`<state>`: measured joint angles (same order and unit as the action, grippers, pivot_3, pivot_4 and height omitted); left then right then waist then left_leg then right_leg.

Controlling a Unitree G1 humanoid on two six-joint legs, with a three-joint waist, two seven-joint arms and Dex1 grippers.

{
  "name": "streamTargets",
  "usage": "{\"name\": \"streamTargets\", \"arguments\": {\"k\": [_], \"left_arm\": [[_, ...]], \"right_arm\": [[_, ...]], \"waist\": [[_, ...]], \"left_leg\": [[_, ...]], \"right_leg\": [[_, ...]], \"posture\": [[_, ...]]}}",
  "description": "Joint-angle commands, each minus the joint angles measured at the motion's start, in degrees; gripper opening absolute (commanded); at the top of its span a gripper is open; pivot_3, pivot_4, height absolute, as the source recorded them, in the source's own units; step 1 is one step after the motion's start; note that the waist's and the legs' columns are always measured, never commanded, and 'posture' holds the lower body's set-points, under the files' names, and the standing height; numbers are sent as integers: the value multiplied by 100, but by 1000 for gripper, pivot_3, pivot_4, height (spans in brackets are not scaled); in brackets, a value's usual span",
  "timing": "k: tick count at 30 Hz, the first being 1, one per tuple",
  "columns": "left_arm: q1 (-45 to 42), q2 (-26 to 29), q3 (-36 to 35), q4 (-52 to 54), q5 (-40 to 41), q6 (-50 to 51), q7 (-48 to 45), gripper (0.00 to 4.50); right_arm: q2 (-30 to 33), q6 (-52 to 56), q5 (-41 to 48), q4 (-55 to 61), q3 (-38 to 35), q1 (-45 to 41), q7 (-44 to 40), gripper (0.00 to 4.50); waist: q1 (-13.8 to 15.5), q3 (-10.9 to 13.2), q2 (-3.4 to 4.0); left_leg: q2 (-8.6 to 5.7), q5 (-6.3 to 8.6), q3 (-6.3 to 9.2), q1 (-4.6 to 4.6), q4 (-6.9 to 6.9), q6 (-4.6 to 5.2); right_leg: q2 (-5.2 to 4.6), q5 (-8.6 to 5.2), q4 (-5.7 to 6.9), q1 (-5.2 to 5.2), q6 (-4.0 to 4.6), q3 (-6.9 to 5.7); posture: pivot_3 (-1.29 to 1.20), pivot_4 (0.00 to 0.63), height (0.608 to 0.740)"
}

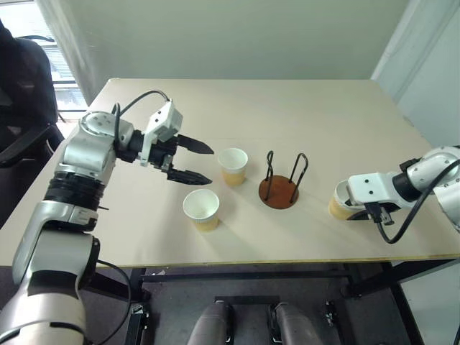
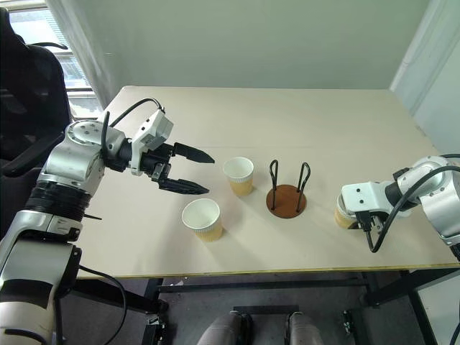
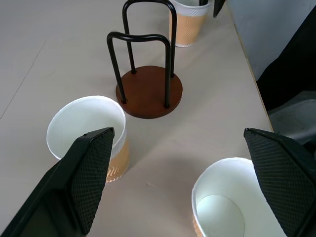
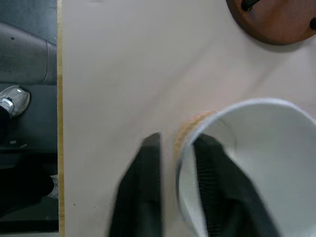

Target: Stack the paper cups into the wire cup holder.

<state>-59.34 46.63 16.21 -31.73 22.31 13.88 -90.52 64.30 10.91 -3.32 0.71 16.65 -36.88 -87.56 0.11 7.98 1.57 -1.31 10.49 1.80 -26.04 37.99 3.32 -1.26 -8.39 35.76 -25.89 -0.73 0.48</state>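
The wire cup holder stands empty on the desk, toward its front edge, with 2 paper cups to its left: one cup just beside it and another cup nearer the front edge. The left gripper hovers above the desk left of these 2 cups, jaws spread wide and holding nothing. Near the front right corner, the right gripper is closing its jaws on the wall of the 3rd cup, 1 finger inside and 1 outside.
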Motion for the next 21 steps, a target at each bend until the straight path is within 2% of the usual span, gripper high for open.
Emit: {"name": "streamTargets", "arguments": {"k": [1,11,21], "left_arm": [[-8,117,-186,81,16,-79,-198,4500],[42,162,-196,48,-8,-109,-198,4500],[34,162,-108,-64,-16,-190,-198,4500]], "right_arm": [[39,-181,-36,-81,-78,-208,-124,13],[117,-345,-78,-328,-112,-580,-483,13],[-313,263,116,-758,19,-2377,-494,13]], "waist": [[0,0,0],[-1,0,0],[-13,0,1]], "left_leg": [[0,3,1,0,0,-4],[0,13,2,0,-1,-9],[1,14,7,2,-5,-8]], "right_leg": [[0,-1,0,0,0,0],[0,-5,-6,0,3,0],[3,-9,-3,-6,16,-3]], "posture": [[0,150,740],[0,150,740],[0,150,740]]}}
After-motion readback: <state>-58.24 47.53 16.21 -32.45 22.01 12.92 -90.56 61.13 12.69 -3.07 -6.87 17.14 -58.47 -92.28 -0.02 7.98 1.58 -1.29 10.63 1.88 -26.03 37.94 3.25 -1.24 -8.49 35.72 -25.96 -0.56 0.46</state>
